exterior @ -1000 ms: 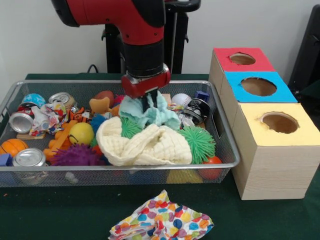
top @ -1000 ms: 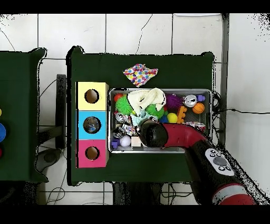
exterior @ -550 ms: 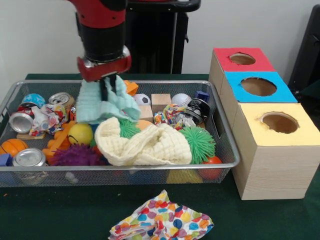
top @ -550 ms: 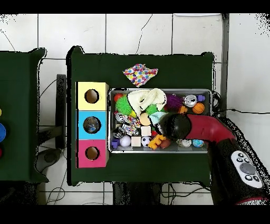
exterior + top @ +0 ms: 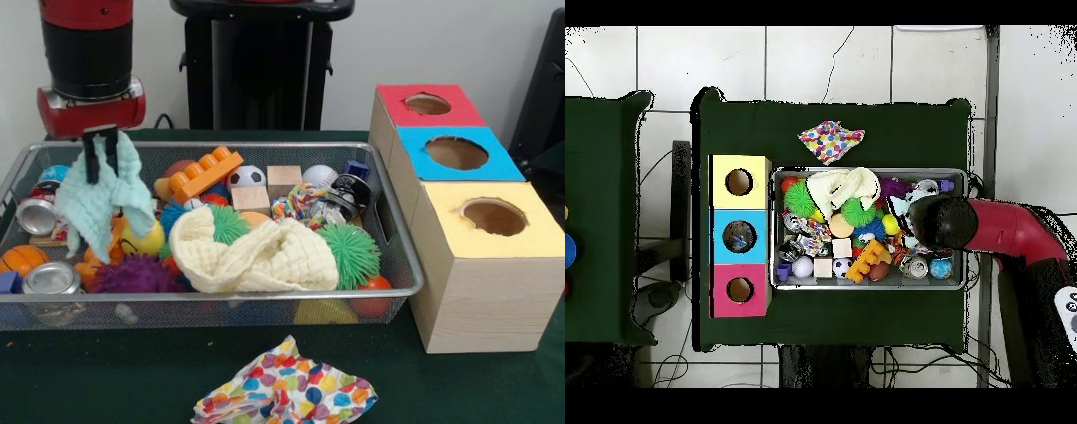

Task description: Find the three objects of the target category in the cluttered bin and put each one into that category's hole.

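The light green cloth [image 5: 104, 196] hangs down long and floppy from the gripper [image 5: 99, 146]. The two black fingers are pinched shut on its top, so the cloth's long way runs straight down. It dangles over the end of the wire bin [image 5: 402, 265] that is farthest from the three-hole box [image 5: 481, 265]. Its bottom edge looks close to the toys under it, maybe touching the yellow ball [image 5: 150, 238], but I cannot tell for sure.

The box stands just beside the other end of the bin, so the cloth would have to cross the whole bin to get there. I cannot tell which hole is for cloths: the yellow hole [image 5: 493, 215], the blue hole [image 5: 455, 152] or the red hole [image 5: 427, 103].

Two more cloths are nearby. A big cream cloth [image 5: 256, 253] lies piled in the middle of the bin, between the gripper and the box. A spotty colored cloth [image 5: 284, 391] lies outside the bin on the green table [image 5: 106, 380].

The bin is packed full with balls, cans and blocks. The air above it is free.
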`<state>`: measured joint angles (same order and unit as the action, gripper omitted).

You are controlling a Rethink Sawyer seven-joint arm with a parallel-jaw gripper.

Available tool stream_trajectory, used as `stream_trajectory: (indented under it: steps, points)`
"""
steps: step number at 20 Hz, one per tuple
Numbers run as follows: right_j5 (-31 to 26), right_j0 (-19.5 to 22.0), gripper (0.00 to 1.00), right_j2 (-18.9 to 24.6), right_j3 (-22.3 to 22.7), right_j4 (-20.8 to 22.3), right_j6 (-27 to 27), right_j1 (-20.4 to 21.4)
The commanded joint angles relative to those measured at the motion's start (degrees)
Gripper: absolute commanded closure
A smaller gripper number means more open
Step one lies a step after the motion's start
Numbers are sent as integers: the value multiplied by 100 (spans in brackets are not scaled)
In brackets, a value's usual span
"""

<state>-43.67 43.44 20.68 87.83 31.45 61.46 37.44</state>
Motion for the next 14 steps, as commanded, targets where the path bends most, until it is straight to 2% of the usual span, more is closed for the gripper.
stream_trajectory:
  steps: [1, 5, 14]
  points:
    - [247, -87, 100, 607, 3, 554, -1060, -355]
    - [507, -191, 100, 546, 10, 761, -791, -491]
    - [760, -464, 100, 365, 87, 877, -243, -526]
